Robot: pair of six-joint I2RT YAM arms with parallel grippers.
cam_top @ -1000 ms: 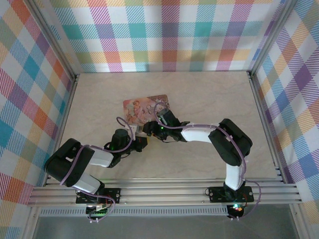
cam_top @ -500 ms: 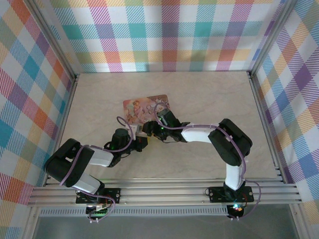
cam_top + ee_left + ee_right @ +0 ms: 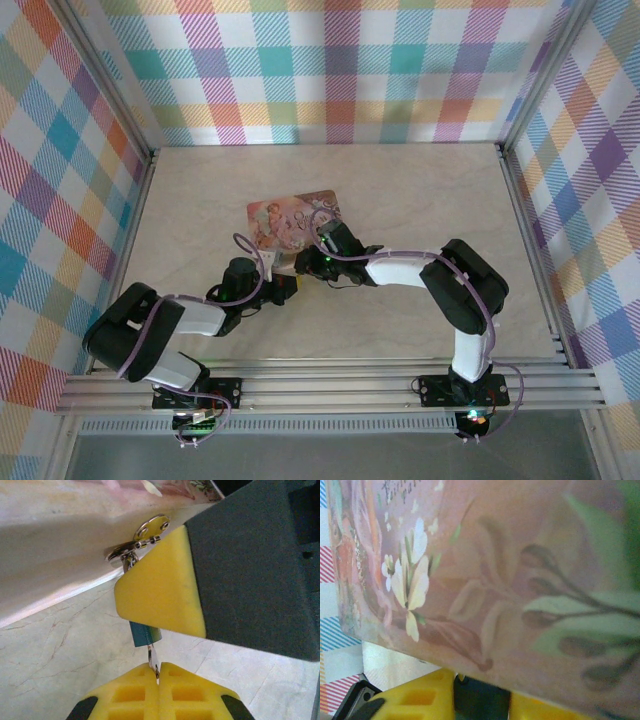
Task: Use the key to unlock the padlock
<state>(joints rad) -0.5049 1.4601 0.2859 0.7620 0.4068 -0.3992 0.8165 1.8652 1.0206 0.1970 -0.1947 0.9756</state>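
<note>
We judge the key (image 3: 153, 659) inserted but unturned: our left pincer (image 3: 156, 672) pinches it under the padlock (image 3: 145, 632), which our right pincer (image 3: 481, 699) clamps where it hangs from the hasp (image 3: 145, 532) of the tin box (image 3: 290, 220), shackle (image 3: 129, 562) apparently shut.

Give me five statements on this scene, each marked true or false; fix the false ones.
1. The tin box lies flat on the table. True.
2. The left pincer is shut on the thin metal key. True.
3. The right pincer hangs open, away from the tin box. False: its fingers hold the padlock at the tin's near edge.
4. The tin box sits in the table's far right corner. False: it lies near the middle.
5. A metal hasp sits on the tin's edge. True.
</note>
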